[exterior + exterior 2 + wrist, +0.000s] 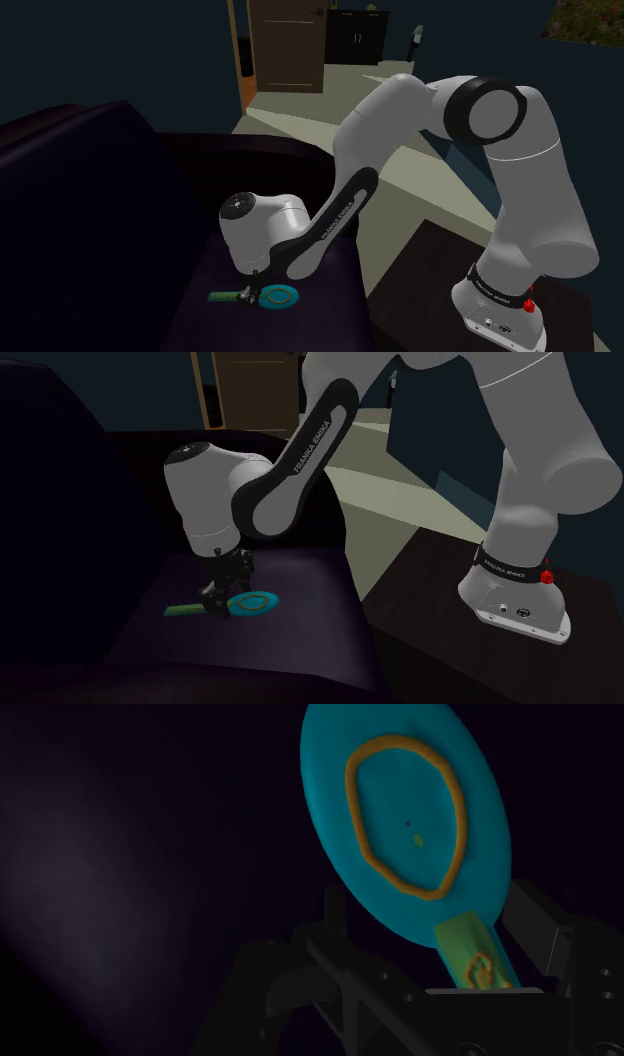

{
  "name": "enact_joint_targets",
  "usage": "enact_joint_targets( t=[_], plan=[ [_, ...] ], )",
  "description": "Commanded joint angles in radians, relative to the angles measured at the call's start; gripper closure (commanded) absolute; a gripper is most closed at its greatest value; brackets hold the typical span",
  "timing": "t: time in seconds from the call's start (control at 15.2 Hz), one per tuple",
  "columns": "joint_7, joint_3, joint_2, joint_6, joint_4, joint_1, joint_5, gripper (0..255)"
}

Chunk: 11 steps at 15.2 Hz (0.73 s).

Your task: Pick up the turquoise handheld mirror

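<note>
Since our gripper (435, 919) straddles the thin handle (478, 962) of the turquoise mirror (405, 804) wide open and off-centre, holding nothing, we fear one finger (540, 929) may nudge it aside on closing.

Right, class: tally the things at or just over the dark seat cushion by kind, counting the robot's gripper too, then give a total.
Handheld mirror: 1
Gripper: 1
Total: 2
</note>
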Motion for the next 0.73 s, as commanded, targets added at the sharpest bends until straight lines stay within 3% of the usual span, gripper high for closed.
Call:
enact_joint_targets(
  t=[0.0,0.66],
  plan=[
    [0.001,-0.001,0.001,0.001,-0.001,0.000,-0.001,255],
    [-0.011,0.012,-0.027,-0.024,-0.002,-0.009,0.016,255]
  ],
)
